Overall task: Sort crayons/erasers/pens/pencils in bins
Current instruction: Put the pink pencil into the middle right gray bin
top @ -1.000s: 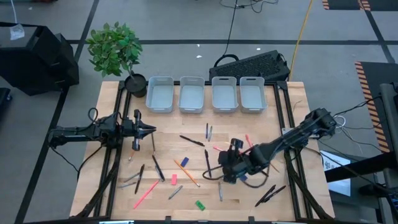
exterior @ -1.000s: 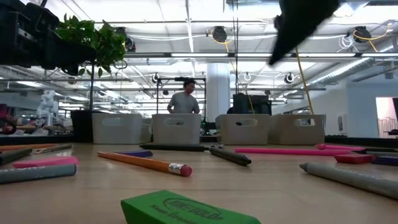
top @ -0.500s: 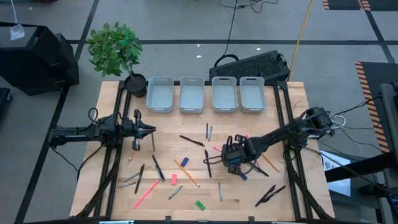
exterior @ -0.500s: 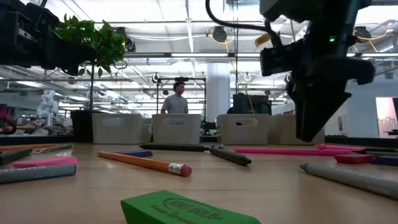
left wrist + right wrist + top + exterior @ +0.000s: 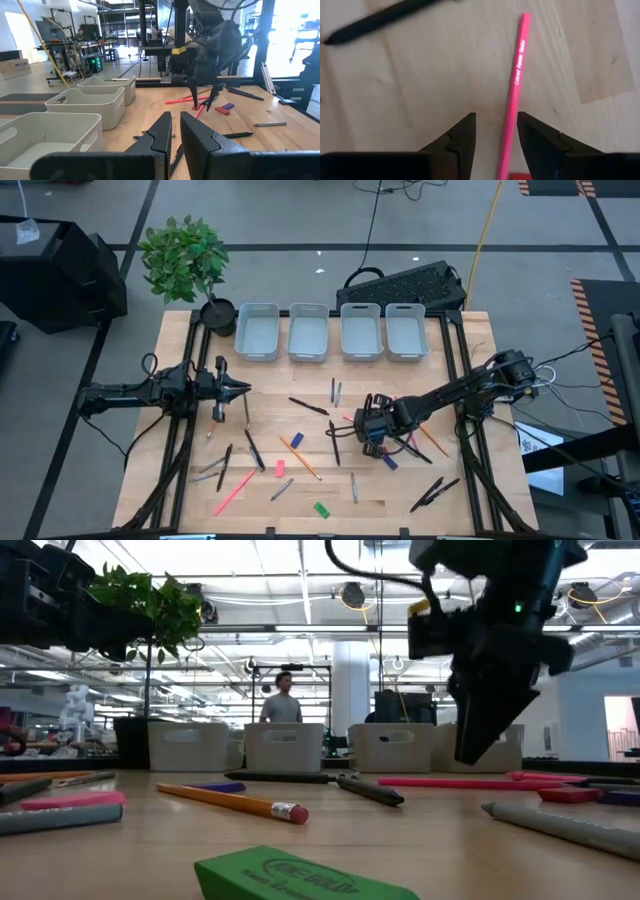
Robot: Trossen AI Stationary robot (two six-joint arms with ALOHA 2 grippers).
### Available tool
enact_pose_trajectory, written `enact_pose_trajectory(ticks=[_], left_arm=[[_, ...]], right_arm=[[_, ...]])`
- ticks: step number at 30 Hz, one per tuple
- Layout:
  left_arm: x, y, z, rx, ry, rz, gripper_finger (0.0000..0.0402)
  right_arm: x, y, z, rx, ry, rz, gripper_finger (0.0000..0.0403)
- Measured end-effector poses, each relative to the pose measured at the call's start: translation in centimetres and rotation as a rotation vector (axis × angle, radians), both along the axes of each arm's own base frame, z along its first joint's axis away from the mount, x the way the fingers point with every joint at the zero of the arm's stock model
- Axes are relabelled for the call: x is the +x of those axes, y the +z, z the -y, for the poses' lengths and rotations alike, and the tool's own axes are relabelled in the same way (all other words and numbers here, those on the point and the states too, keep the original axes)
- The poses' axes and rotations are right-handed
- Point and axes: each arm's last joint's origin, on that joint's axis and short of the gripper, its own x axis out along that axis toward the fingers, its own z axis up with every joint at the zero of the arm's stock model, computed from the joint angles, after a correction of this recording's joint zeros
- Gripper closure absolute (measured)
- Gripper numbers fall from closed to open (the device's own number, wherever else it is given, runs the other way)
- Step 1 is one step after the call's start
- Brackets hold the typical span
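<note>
The right gripper (image 5: 361, 422) hangs above the wooden table (image 5: 190, 480), right of centre, its dark fingers (image 5: 462, 135) pointing down and parted by a narrow gap, holding nothing. In its wrist view a long thin pink stick (image 5: 514, 95) lies on the pale wood grain in that gap, running between the fingertips, with a black pen (image 5: 380, 19) lying apart from it. In the low view the fingertips hang clear of the tabletop.

The left gripper (image 5: 243, 389) waits over the left side of the table, its wedge-shaped fingers (image 5: 160, 132) nearly closed with only a slit between them, empty.

Four pale plastic bins (image 5: 257, 332) with rounded rims stand in a row along the far edge, a potted plant (image 5: 185, 260) just left of them. Between the bins and the right gripper lie a few pens; otherwise that stretch of wood is bare.

The erasers lie scattered: a blue eraser (image 5: 297, 439) near the centre, a pink eraser (image 5: 280, 468) nearer and to its left, a green eraser (image 5: 321, 509) by the near edge. An orange pencil (image 5: 300, 458) with a rubber tip lies slantwise between the blue and pink blocks. Dark pens lie loose on the left and at the near right corner
</note>
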Motion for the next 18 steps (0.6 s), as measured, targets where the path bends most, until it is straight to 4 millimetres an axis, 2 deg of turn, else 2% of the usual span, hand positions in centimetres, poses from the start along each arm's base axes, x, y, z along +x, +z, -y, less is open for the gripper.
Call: enact_pose_trajectory(ticks=[6, 13, 18], left_arm=[[0.0, 0.0, 0.0, 0.0, 0.0, 0.0, 0.0357], [0.0, 0.0, 0.0, 0.001, 0.0, 0.0, 0.0357], [0.0, 0.0, 0.0, 0.001, 0.0, 0.0, 0.0357]], right_arm=[[-0.5, -1.4, 1.6, 0.045, -0.119, -0.014, 0.0289], [-1.2, -2.3, 2.0, 0.079, -0.045, -0.038, 0.0325], [-2.1, -3.0, 2.2, 0.094, -0.081, -0.089, 0.0352]])
